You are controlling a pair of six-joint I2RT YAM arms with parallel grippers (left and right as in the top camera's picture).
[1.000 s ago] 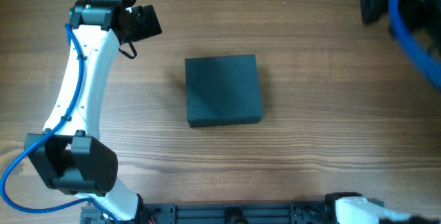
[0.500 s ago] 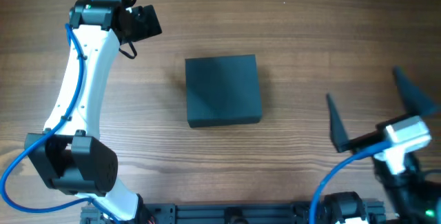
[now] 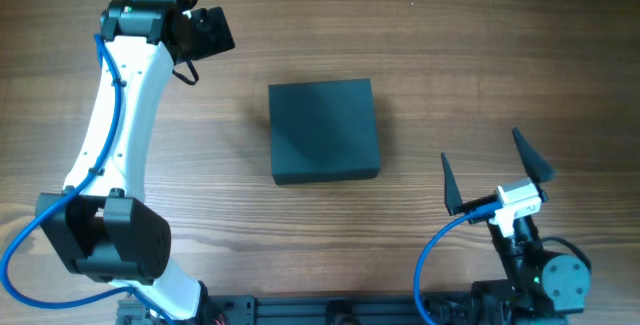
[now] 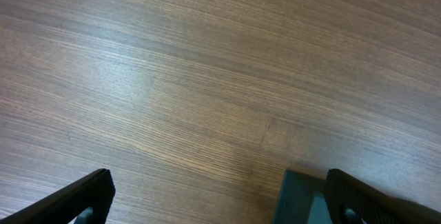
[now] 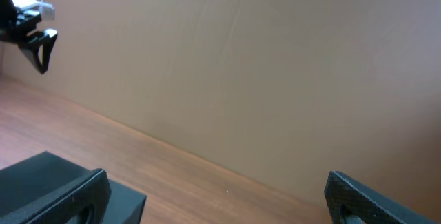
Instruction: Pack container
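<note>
Right tool [image 3: 480, 145] sits near the front right corner of the wooden counter [image 3: 450, 65], its two dark fingers spread wide apart with nothing between them. It is well apart from the container [image 3: 325, 130], which lies to its left and farther back. The container is a dark teal-green, roughly square box resting flat at about the middle of the counter. From above its top looks smooth and closed, and nothing touches it. In the right wrist view the tool looks low across the counter towards a plain tan wall [image 5: 275, 58]. The fingers show only as dark tips at the bottom corners, and part of the container shows at the lower left, partly behind one finger. The left tool [image 4: 217, 179] is at the far left of the counter, at the end of the white left arm [image 3: 125, 115], which carries a blue cable [image 3: 20, 255]. From above the tool is cut off by the top edge of the view. Its own camera shows both fingers held far apart over bare wood, gripping nothing. A dark teal corner, seemingly the container, shows at the bottom beside the right-hand finger.
</note>
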